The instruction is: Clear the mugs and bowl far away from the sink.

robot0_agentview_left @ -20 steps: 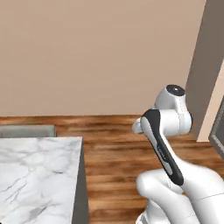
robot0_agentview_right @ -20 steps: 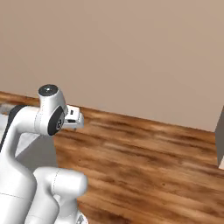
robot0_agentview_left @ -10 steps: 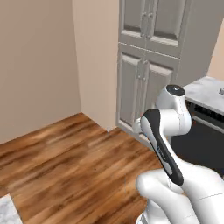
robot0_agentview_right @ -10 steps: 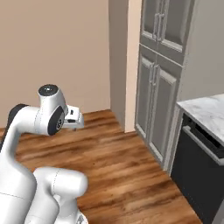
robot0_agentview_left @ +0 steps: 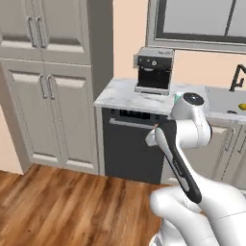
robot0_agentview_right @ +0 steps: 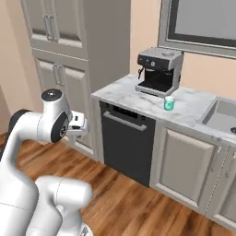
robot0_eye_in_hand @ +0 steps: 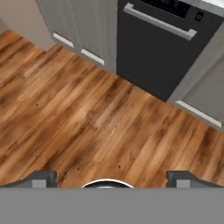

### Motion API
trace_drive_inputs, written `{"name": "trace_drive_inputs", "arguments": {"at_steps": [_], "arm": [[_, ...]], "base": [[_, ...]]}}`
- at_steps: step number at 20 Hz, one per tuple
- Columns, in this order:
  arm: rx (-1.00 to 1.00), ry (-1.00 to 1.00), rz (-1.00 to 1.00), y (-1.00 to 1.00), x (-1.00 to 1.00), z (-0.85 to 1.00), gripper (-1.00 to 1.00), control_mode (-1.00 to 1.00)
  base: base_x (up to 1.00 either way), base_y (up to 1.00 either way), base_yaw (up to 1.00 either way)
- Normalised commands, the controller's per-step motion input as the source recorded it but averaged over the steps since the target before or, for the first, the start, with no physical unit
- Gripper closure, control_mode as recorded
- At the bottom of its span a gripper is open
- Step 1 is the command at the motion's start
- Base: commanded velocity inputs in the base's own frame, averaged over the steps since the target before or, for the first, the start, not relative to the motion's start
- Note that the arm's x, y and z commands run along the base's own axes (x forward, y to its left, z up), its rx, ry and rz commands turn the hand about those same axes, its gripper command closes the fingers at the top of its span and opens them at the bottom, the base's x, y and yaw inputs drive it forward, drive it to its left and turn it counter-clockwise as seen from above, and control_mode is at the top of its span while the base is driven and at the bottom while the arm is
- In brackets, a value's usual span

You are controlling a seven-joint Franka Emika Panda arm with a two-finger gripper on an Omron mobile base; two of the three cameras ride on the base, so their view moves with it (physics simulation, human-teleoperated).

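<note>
Teal mug (robot0_agentview_right: 169, 103) sits on marble counter (robot0_agentview_right: 138, 98), between coffee machine (robot0_agentview_right: 158, 70) and sink (robot0_agentview_right: 222, 115). Too near sink, so we must move it. Our gripper (robot0_eye_in_hand: 112, 178) spread wide, nothing in it, fingertips (robot0_eye_in_hand: 42, 178) far apart, looking down at wood floor (robot0_eye_in_hand: 78, 127). Arm tucked in for driving, we think. Black dishwasher (robot0_eye_in_hand: 164, 41) ahead, under counter. Tall grey cupboards (robot0_agentview_left: 45, 81) beside it. Other mug, bowl: can't see yet. Next, reach up for mug, we guess.

one teal mug (robot0_agentview_right: 169, 103), one coffee machine (robot0_agentview_right: 158, 70), one sink (robot0_agentview_right: 222, 115), one dishwasher (robot0_agentview_right: 127, 141)
</note>
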Motion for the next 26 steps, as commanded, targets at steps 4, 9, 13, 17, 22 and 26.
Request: {"name": "trace_drive_inputs", "arguments": {"at_steps": [4, 9, 13, 17, 22, 26], "arm": [[0.00, 0.00, 0.00, 0.00, 0.00, 0.00, -1.00, 1.00], [0.00, 0.00, 0.00, 0.00, 0.00, 0.00, -1.00, 1.00], [0.00, 0.00, 0.00, 0.00, 0.00, 0.00, -1.00, 1.00], [0.00, 0.00, 0.00, 0.00, 0.00, 0.00, -1.00, 1.00], [0.00, 0.00, 0.00, 0.00, 0.00, 0.00, -1.00, 1.00], [0.00, 0.00, 0.00, 0.00, 0.00, 0.00, -1.00, 1.00]], "base": [[0.71, 0.13, -0.59], [0.98, -0.03, -0.09], [1.00, -0.21, -0.03], [0.99, 0.02, -0.21], [0.24, 0.02, -0.32], [0.02, 0.08, -0.28]]}}
